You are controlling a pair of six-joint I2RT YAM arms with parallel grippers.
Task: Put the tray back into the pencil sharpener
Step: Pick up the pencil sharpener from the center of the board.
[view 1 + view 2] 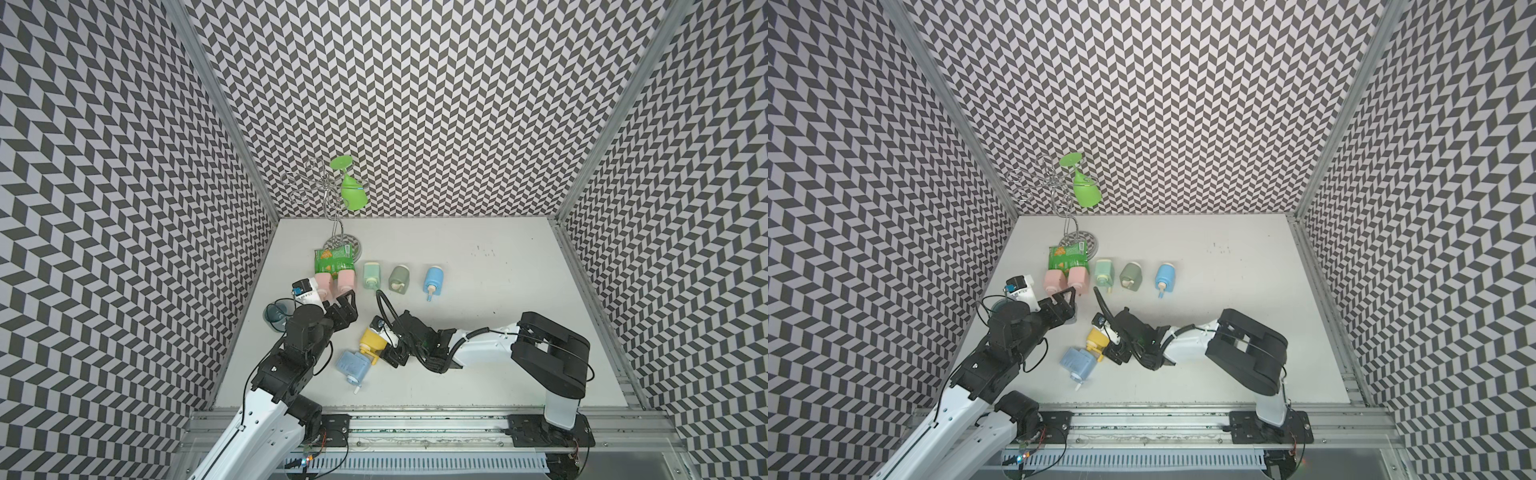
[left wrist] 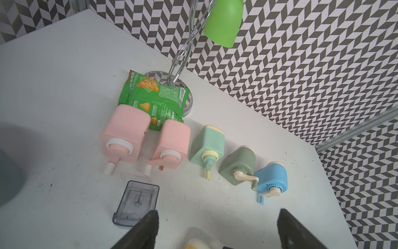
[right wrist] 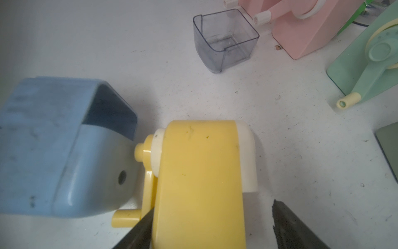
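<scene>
Right wrist view gives you the clearest read. The right tool (image 3: 213,205) stands open astride the yellow sharpener (image 3: 200,172), one finger against its side and the other with a gap, so nothing is clamped yet. The blue sharpener (image 3: 53,146) lies tipped over, right against the yellow one's crank (image 3: 146,163). The tray (image 3: 224,38) sits empty and upright on the surface (image 3: 280,129), apart from both and just beside the pink sharpeners (image 3: 301,32).

Left wrist view shows the left tool (image 2: 217,211) wide open and holding nothing, one finger overlapping the tray's corner in the picture. In both top views the tray lies left of centre of the frame, mostly hidden under the left tool and below the pink pair.

You look to be at the pickup stage: the tray is out and neither arm is gripping. You cannot tell for sure which body takes the tray. The yellow one's slot is out of sight, and the blue one shows a dark opening. A fair read is that the right tool means to steady the yellow body.

Next, close it firmly there. Then bring the left tool down across the tray's walls, lift it level, and line it up with the slot before sliding. Watch for the crank snagging the blue body.
</scene>
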